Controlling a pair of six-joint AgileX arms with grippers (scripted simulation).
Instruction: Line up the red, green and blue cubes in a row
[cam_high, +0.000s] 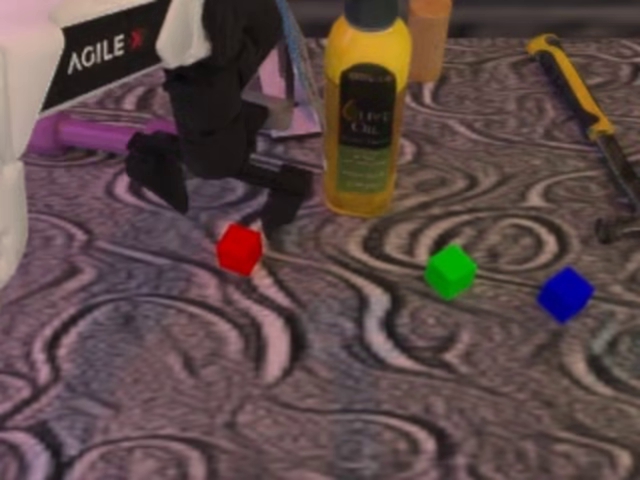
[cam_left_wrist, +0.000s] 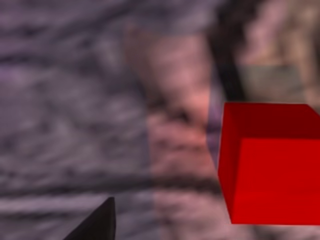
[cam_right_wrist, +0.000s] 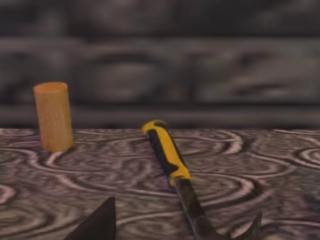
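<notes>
Red, green and blue plain cubes sat apart in a rough row on the swirl-patterned tabletop; the left pincer hung open, empty, just behind the red one.

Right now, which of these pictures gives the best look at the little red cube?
The top view: it shows the whole red cube on the table, just in front of the left gripper. The left wrist view shows it close but cut off at the edge. The right wrist view misses it.

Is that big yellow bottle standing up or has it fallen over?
Standing upright. In the top view the yellow bottle rests on its base on the table, dark cap uppermost and label facing out.
</notes>
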